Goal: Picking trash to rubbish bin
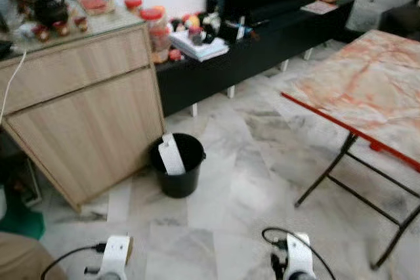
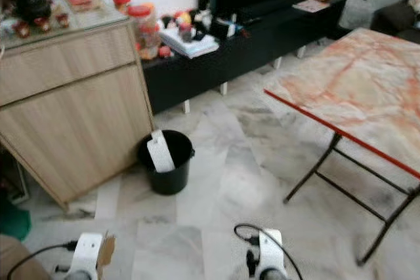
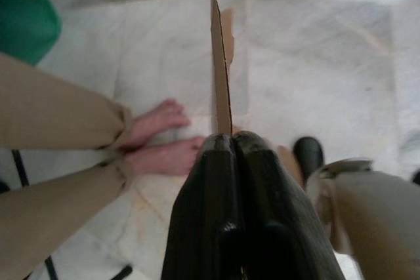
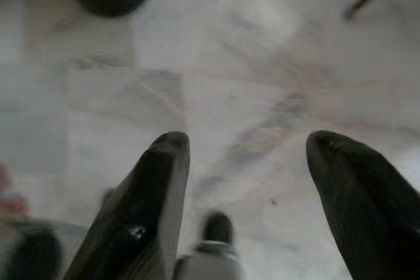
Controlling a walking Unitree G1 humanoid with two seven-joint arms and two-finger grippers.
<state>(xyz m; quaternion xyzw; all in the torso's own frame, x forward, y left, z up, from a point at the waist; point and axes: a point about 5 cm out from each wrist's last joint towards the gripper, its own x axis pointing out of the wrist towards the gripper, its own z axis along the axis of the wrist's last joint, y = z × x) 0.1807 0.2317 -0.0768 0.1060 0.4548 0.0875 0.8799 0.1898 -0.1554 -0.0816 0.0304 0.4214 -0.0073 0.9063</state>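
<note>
While left tool (image 3: 231, 141) pinches, cardboard (image 3: 218, 77) extends straight outward.

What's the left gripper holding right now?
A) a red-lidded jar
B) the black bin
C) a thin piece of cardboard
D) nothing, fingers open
C: in the left wrist view the left gripper has its fingers pressed together on a thin piece of cardboard standing edge-on above the floor, while the black bin sits ahead by the cabinet.
</note>
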